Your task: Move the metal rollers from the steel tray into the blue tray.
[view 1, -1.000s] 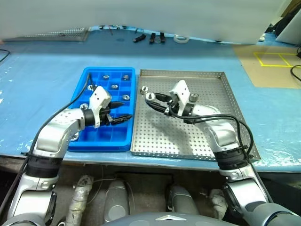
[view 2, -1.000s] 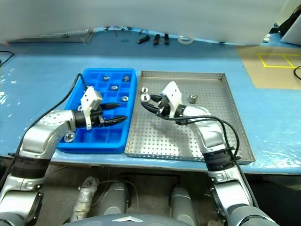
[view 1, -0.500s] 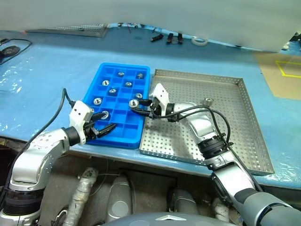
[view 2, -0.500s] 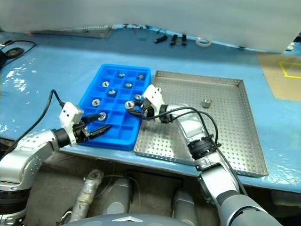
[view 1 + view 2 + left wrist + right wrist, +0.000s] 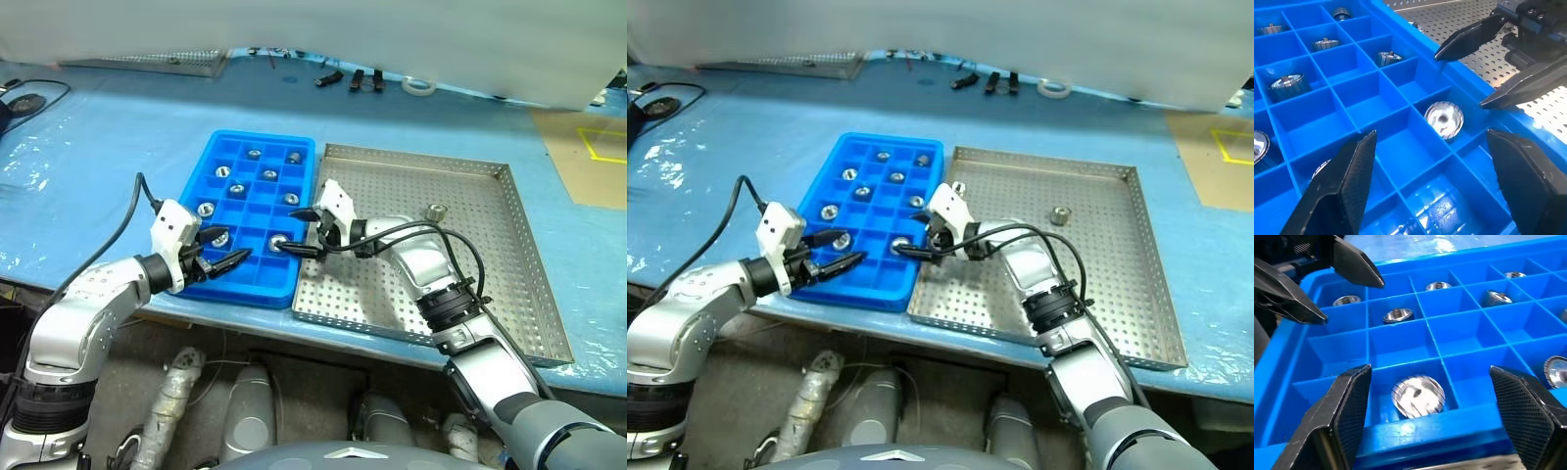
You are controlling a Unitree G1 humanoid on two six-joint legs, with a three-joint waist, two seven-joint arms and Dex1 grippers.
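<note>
A: Item one, blue tray (image 5: 257, 201)?
B: Plastic, gridded into square compartments, its long edge just beside the steel tray (image 5: 490, 274). Several cells hold metal rollers (image 5: 235, 190); many cells bare.

A: Newest roller (image 5: 1417, 394)?
B: Shiny ribbed cylinder, lying alone in a cell by the tray's near right corner.

A: Right gripper (image 5: 304, 232)?
B: Fingers spread wide over that cell, gripping nothing.

A: Left gripper (image 5: 227, 247)?
B: Parted likewise, empty, over the tray's near edge.

A: Steel tray?
B: Perforated floor, low rims, mostly open; two rollers remain.

A: Markings?
B: None legible.
</note>
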